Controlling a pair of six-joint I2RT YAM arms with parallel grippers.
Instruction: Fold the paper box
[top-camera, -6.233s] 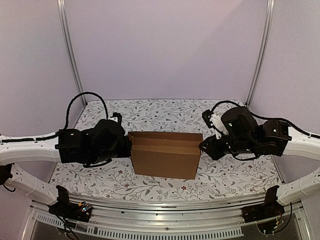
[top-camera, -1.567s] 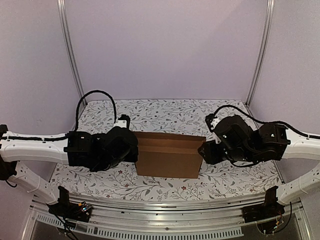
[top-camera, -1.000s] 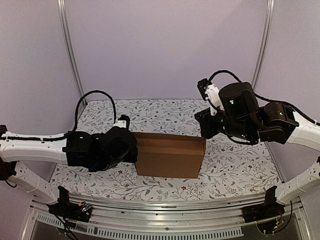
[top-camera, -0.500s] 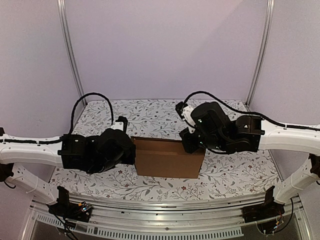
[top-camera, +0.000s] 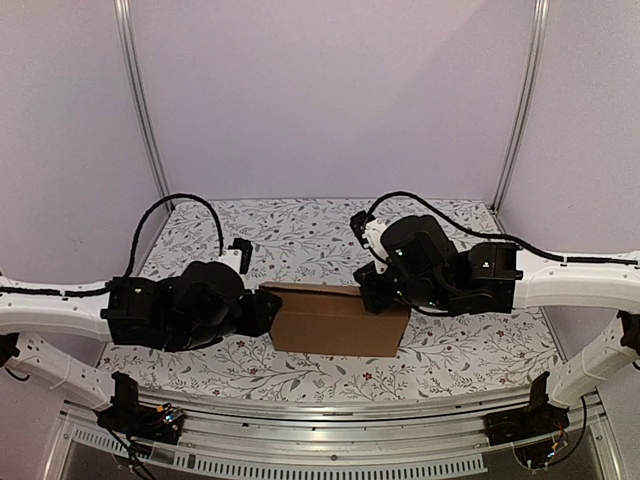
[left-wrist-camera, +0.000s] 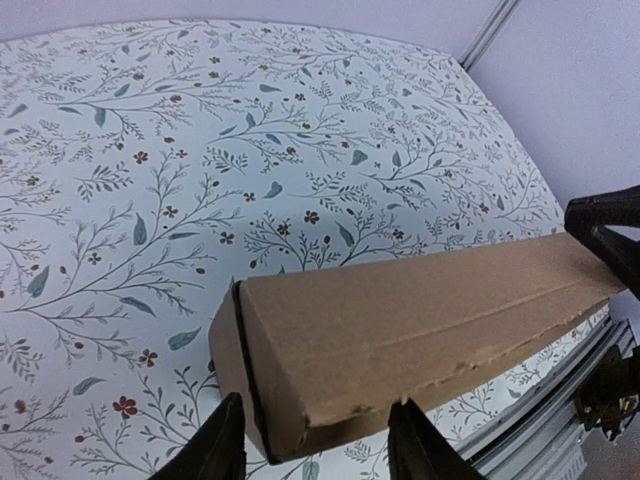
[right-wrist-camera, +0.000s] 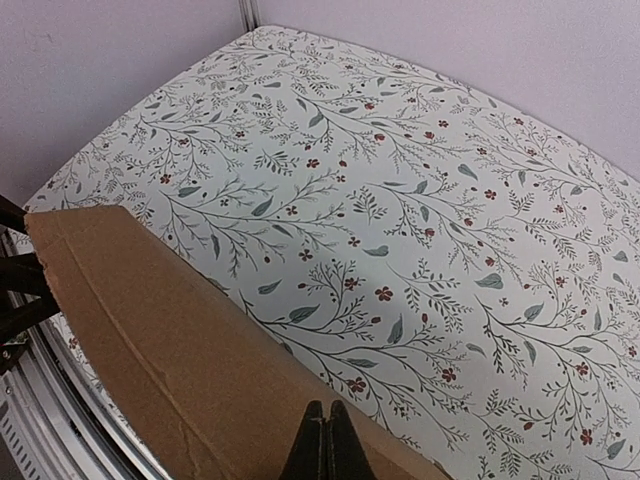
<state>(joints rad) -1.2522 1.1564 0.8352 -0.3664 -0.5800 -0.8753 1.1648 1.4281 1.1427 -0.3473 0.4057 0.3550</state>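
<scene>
Plain brown paper box (top-camera: 335, 320), folded into a shallow rectangular shape, lying near the middle of a floral-patterned desk (top-camera: 300, 225), one long side toward the arm bases.

At its left end, left gripper (left-wrist-camera: 318, 435) released: fingers (left-wrist-camera: 222, 445) spread apart, straddling the near corner of the box, not visibly squeezing it.

Toward its right end, right gripper (right-wrist-camera: 322, 440) clenched on nothing, tips pressed together and resting down on the box's top face close to its edge.

No loose flaps or tabs seen sticking out in any view. Whether the lid's tabs sit fully in their slots: cannot tell.

Judged as the closing stage of the fold, with the lid still partly raised and being folded down.

Likely next: press the lid fully down, check that it stays shut, then lift the closed tips straight up without dragging the lid open. For the left side, either back clear of the corner or close lightly on the end to steady the box against sliding on the desk.
</scene>
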